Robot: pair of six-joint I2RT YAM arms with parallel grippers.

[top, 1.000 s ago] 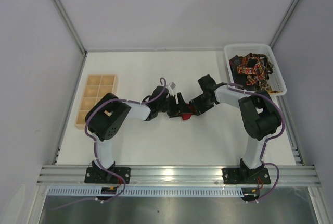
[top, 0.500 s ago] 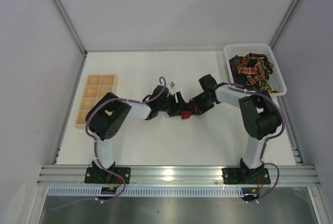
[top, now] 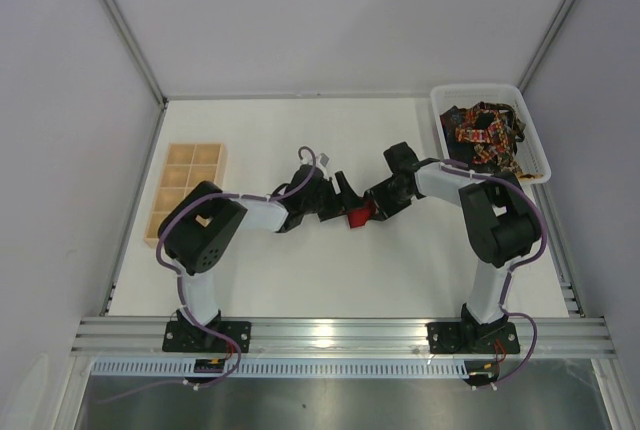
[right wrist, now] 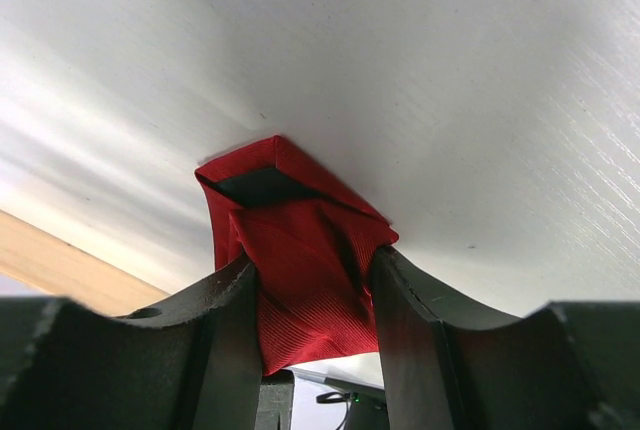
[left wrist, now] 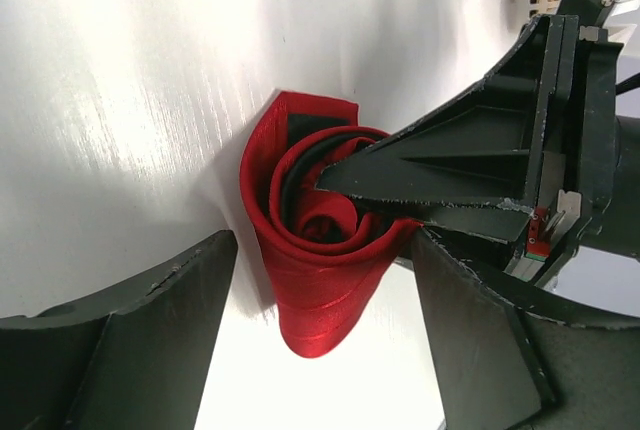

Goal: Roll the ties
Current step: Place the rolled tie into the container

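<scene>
A bright red tie [top: 358, 217], rolled into a loose coil, stands on the white table between my two grippers. In the right wrist view the roll [right wrist: 300, 280] is pinched between both fingers of my right gripper [right wrist: 312, 260], which is shut on it. My left gripper [left wrist: 322, 240] is open, its fingers [left wrist: 160, 330] spread wide to either side of the roll [left wrist: 320, 280] and not touching it. From above, the left gripper [top: 338, 193] sits just left of the roll and the right gripper [top: 368, 210] just right of it. Dark patterned ties [top: 485, 135] lie piled in a basket.
The white basket [top: 439, 122] stands at the back right corner, partly behind the right arm. A wooden tray [top: 185, 190] with square compartments lies at the left side of the table. Grey walls close in the table on three sides.
My left gripper has opened wider and shifted slightly, off the red roll. The right gripper has kept its grip almost in place.
</scene>
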